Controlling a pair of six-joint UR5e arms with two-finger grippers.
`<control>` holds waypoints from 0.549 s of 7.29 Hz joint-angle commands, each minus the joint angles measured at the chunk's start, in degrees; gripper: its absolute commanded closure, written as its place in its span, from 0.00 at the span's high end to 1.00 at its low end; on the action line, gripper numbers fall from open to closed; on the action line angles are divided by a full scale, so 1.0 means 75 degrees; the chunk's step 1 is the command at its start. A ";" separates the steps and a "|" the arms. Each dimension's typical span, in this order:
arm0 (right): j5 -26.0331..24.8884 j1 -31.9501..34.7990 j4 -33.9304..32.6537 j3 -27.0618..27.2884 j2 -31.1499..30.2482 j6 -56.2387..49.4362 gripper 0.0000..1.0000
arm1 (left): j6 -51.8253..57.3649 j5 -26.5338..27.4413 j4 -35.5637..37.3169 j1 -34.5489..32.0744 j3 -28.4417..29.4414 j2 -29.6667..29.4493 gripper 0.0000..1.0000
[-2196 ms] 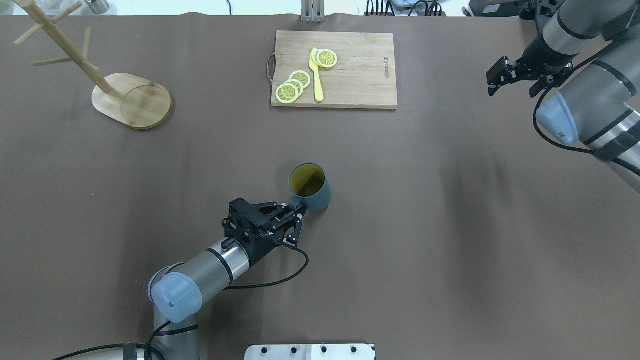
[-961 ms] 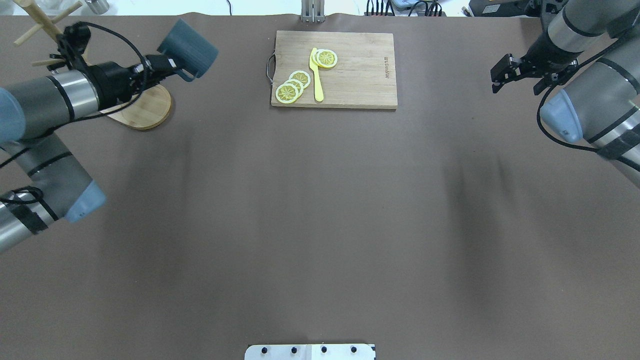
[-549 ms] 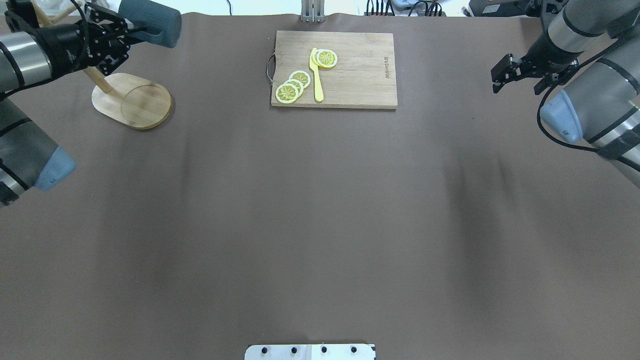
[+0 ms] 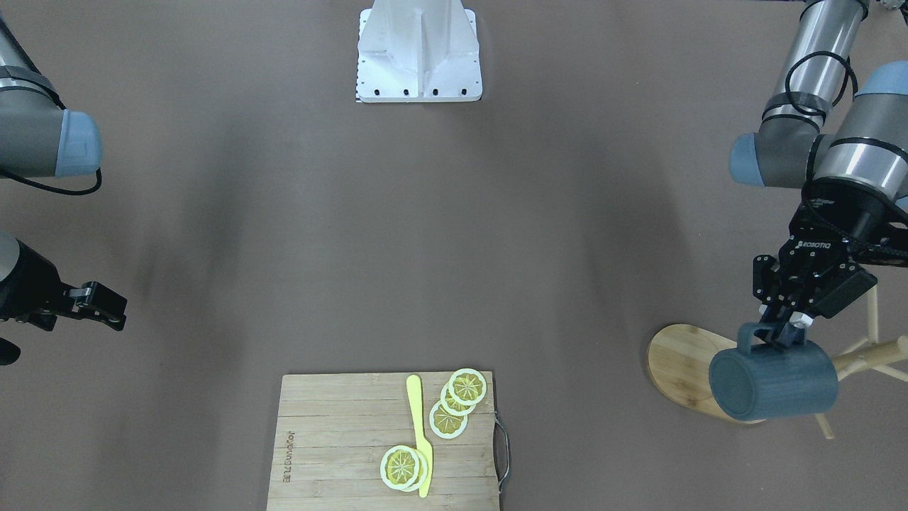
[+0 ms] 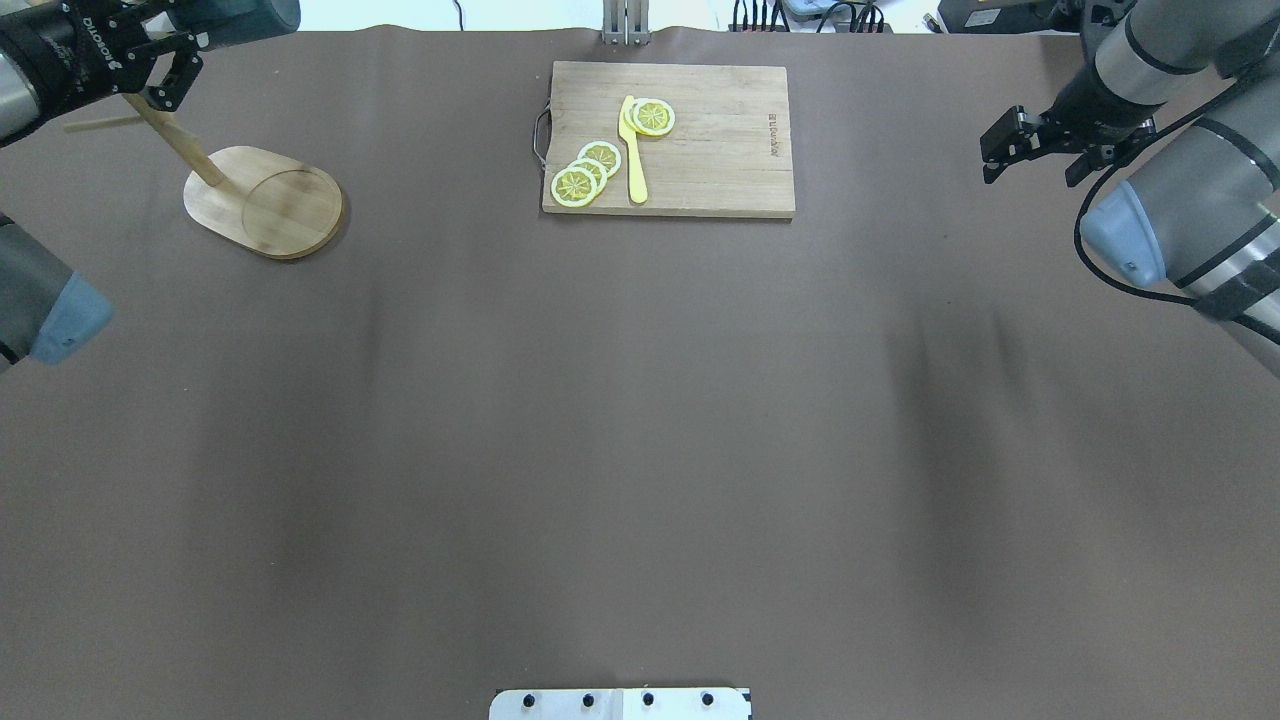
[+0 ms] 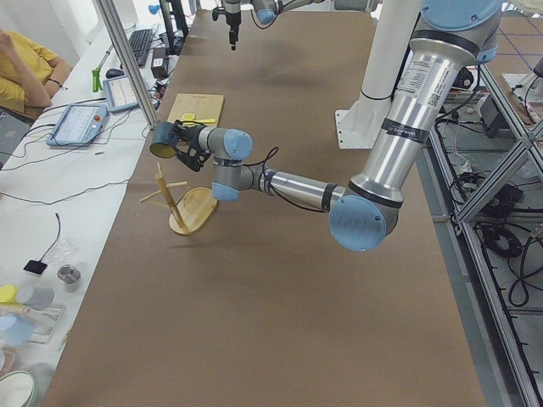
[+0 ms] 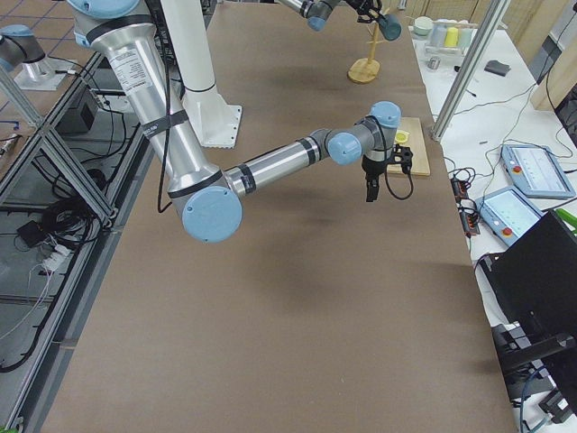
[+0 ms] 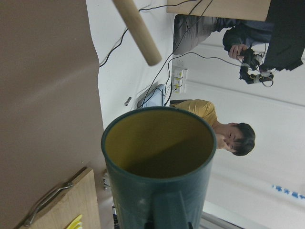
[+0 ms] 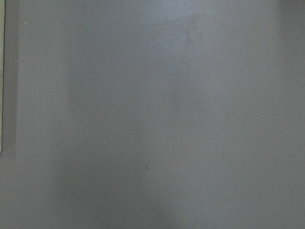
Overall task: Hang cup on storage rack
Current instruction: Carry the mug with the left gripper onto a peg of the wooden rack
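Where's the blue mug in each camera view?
Exterior front-facing: cup lower right, on its side, overlapping the storage rack base.
Overhead exterior: cup in the top-left corner, cut by the edge.
Exterior left: cup upper left, above the rack.
Exterior right: cup tiny, at the top edge.
Left wrist-mounted: cup centre-bottom, mouth toward camera.
Right wrist-mounted: not in it.
Shared landmark: the storage rack.

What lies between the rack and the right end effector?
In the overhead view, the cutting board, carrying lemon slices and a yellow knife, sits between the rack and the right end effector.
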 commanded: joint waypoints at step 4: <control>-0.0080 -0.0002 0.0214 -0.0040 -0.0075 0.0037 1.00 | -0.0860 0.0390 -0.0467 -0.0019 0.0341 0.0314 0.00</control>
